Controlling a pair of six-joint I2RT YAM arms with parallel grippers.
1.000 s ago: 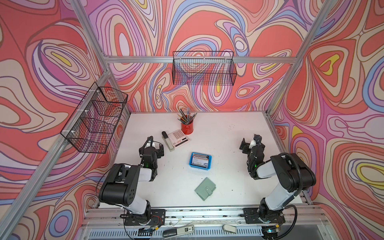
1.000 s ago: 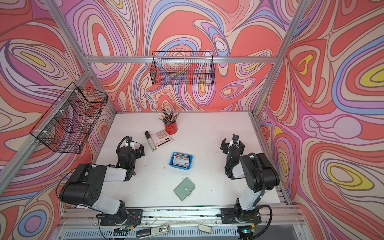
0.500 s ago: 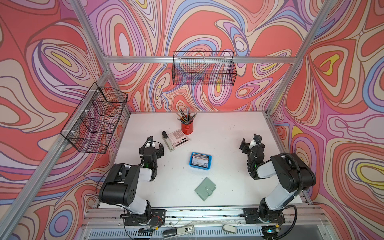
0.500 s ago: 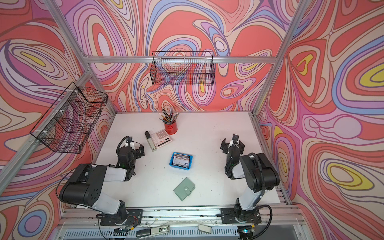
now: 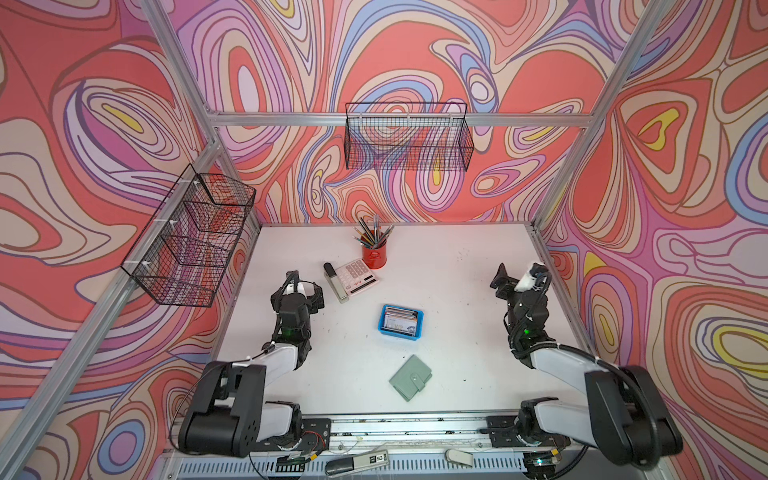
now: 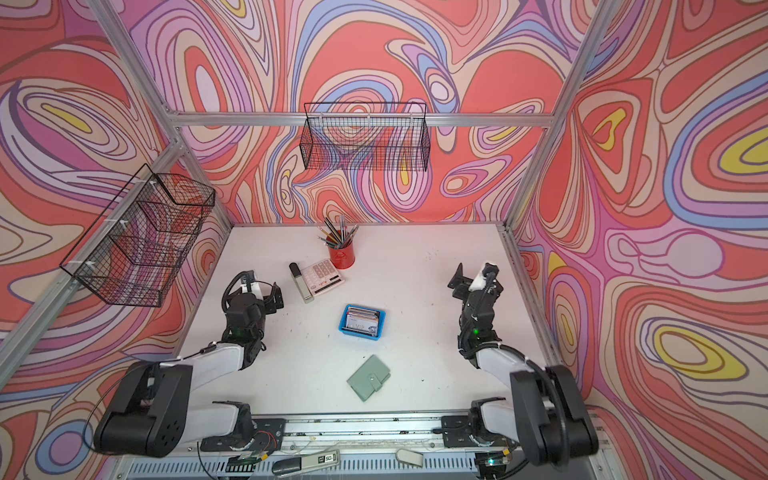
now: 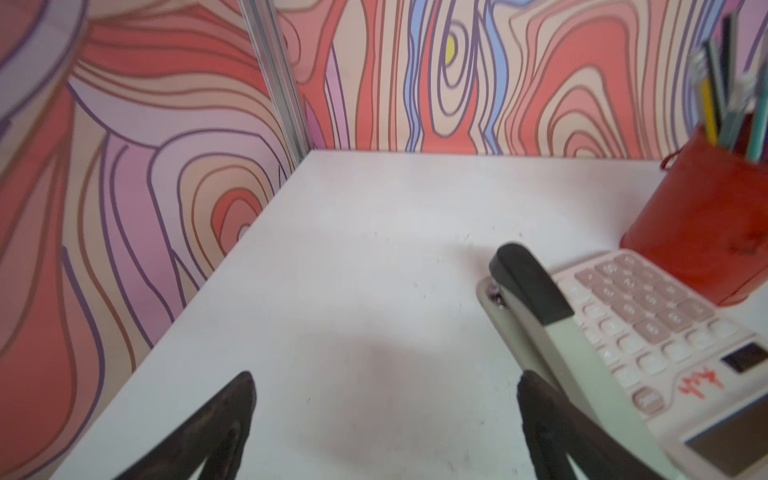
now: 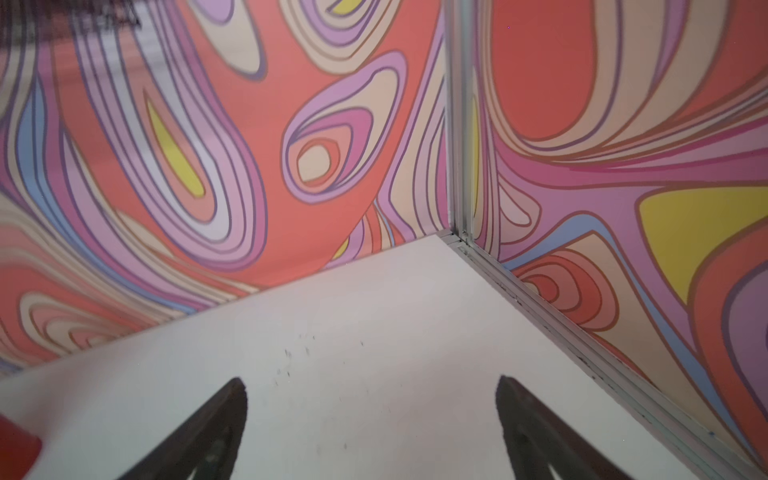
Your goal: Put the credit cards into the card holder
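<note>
A black wire basket (image 5: 191, 241) with several compartments hangs on the left wall. The left arm is folded low over the matte white table (image 5: 457, 270), with its forearm pointing toward the back wall. The left gripper (image 7: 385, 377) has two dark, pointed fingers (image 7: 237, 399) spread fully wide, and it holds nothing.

Just to its right lies a long beige stapler (image 5: 334, 282) with a black top. It touches a pale pink calculator (image 5: 357, 276) with rounded keys. Behind them stands a glossy red cylindrical cup (image 5: 374, 255) full of pencils.

Near the middle of the table, the credit cards (image 5: 400, 322) are thin and flat, and they sit stacked inside a bright blue rectangular plastic tray (image 5: 399, 336). The top card looks silvery grey. The card holder (image 5: 410, 377) is sage-green and leather-like. It lies flat and closed, with its snap tab fastened, and it is turned diagonally. It sits apart from the tray, closer to the front edge.

The right arm is folded in the same way near the right wall. The right gripper (image 8: 370, 381) points to the back corner, also spread wide and holding nothing.
</note>
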